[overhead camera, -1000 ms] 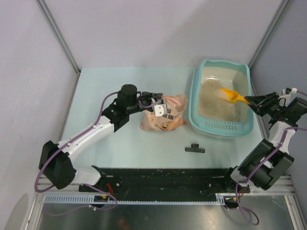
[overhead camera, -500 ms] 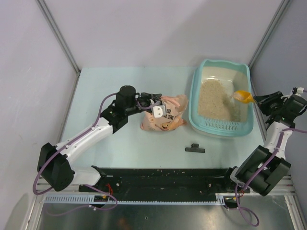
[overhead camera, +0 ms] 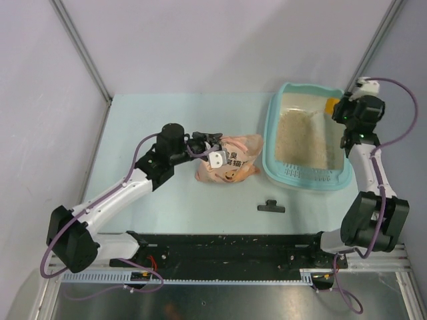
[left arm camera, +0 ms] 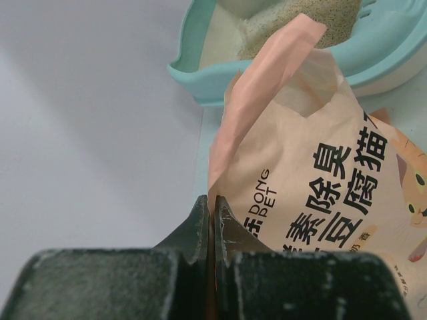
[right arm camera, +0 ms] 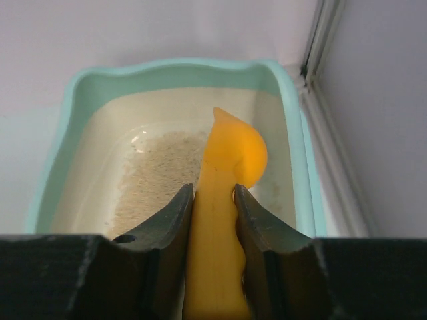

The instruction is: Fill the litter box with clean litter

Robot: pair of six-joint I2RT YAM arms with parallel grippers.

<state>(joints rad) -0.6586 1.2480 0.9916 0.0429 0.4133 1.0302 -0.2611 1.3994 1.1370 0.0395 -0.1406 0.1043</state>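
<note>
Pink-orange printed bag [overhead camera: 230, 162] held upright by left gripper on pale-green table [overhead camera: 153, 113], black Chinese print + "DONG PET" lettering, small black clip [overhead camera: 271, 207] flat on table nr front, apart from bag, orange plastic scoop [right arm camera: 223, 193], bowl end far from rt wrist cam, black rail [overhead camera: 227, 245] along near edge.

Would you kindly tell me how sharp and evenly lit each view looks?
Top external: evenly lit, sharp, faint shadows. Left wrist: left pincer soft, bag print crisp. Right wrist: right pincer and scoop handle slightly blurred.
</note>
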